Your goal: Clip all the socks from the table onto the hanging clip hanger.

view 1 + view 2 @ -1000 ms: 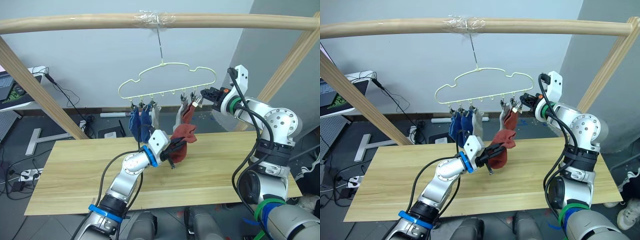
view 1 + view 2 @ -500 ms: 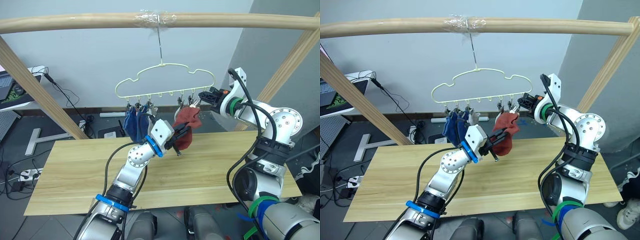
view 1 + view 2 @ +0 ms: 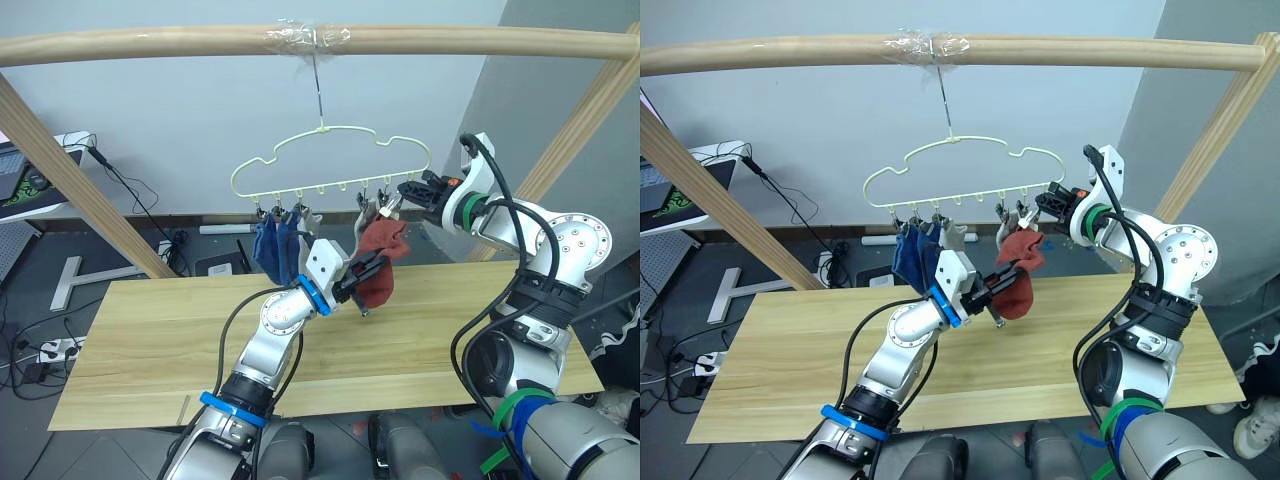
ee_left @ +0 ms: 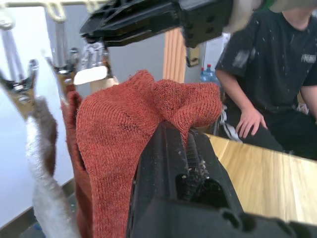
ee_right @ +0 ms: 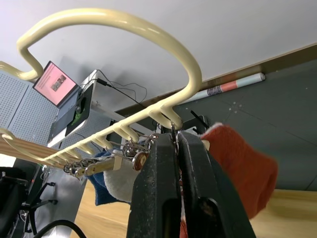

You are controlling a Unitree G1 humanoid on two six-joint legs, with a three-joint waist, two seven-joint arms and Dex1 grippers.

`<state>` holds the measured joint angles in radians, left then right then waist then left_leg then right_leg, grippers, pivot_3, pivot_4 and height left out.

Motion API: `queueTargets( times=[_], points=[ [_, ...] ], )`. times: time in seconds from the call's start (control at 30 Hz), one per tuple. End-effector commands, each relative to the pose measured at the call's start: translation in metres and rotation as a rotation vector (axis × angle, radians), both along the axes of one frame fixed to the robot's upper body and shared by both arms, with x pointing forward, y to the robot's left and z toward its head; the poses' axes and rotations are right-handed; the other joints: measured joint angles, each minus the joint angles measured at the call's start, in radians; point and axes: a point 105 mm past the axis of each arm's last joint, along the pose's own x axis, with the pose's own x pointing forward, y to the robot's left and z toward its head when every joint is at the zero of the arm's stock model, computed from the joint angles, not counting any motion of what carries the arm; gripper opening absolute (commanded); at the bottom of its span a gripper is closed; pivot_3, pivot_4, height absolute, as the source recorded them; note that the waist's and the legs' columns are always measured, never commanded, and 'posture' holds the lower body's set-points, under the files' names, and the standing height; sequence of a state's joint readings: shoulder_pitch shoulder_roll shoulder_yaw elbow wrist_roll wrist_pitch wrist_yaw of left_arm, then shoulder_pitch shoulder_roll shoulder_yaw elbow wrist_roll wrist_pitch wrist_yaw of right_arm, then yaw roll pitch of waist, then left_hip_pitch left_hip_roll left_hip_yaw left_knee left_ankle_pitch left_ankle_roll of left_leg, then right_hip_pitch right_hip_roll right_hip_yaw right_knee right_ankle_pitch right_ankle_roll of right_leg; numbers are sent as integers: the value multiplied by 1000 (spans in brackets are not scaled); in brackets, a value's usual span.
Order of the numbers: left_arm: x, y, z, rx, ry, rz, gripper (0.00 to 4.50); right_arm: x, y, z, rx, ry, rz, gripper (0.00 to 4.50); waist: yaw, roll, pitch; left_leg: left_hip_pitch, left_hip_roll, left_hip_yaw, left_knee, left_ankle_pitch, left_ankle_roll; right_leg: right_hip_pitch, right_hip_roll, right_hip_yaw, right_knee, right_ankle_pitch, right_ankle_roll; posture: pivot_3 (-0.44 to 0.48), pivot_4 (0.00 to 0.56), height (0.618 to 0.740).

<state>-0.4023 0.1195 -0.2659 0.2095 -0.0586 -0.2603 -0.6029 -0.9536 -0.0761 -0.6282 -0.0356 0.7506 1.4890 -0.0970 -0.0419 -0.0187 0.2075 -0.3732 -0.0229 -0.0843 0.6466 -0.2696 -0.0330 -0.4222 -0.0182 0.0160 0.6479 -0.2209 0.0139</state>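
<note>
**Red sock lifted to the end clip**

My left gripper (image 3: 366, 274), clamped on the rust-red sock (image 3: 380, 262), has risen beneath the clip hanger (image 3: 330, 165). My right gripper (image 3: 402, 190) stays pinched, seemingly on the end clip (image 5: 173, 133).

Rust-red sock (image 4: 124, 124) coarse matt knit; clips (image 4: 20, 82) shiny metal; hanger (image 5: 124, 29) glossy, perhaps coated wire.

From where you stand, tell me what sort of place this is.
Probably an indoor robotics test space: a taped-up wooden pole frame holds the clip hanger, with a laptop and floor cables nearby.
</note>
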Motion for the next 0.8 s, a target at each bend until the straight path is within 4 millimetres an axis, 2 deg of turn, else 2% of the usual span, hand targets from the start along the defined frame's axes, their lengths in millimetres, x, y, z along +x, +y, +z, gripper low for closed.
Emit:
queueTargets(
  times=[0.03, 0.33, 0.6, 0.63, 0.8],
  points=[
    [3, 1, 15, -30, -46, 6, 18, -4, -1, 13, 7, -52, 1, 0, 0, 0, 0, 0, 0, 0, 0, 0, 0, 0, 0, 0, 0, 0, 0, -90, 180, 740],
    [14, 7, 18, -48, -29, 47, 18, -6, 0, 13, 6, -53, 9, 0, -1, 0, 0, 0, 0, 0, 0, 0, 0, 0, 0, 0, 0, 0, 0, -90, 173, 740],
    [13, 2, 25, -56, -51, 35, 18, -7, 1, 13, 21, -62, 21, 0, -2, 0, 0, -1, 0, 0, 0, 0, 0, -1, 0, 0, 0, 0, 0, -90, 173, 740],
    [12, 1, 26, -57, -52, 34, 0, -7, 1, 13, 24, -63, 21, 504, -2, 0, 0, -1, 0, 0, 0, 0, 0, -1, 0, 0, 0, 0, 0, -90, 173, 740],
    [5, -6, 27, -62, -51, 2, 0, -7, -1, 16, 50, -79, 21, 2229, -7, 0, 0, -1, 0, 0, 0, 0, 0, -1, 0, 0, 0, 0, 0, -90, 173, 740]
  ],
)
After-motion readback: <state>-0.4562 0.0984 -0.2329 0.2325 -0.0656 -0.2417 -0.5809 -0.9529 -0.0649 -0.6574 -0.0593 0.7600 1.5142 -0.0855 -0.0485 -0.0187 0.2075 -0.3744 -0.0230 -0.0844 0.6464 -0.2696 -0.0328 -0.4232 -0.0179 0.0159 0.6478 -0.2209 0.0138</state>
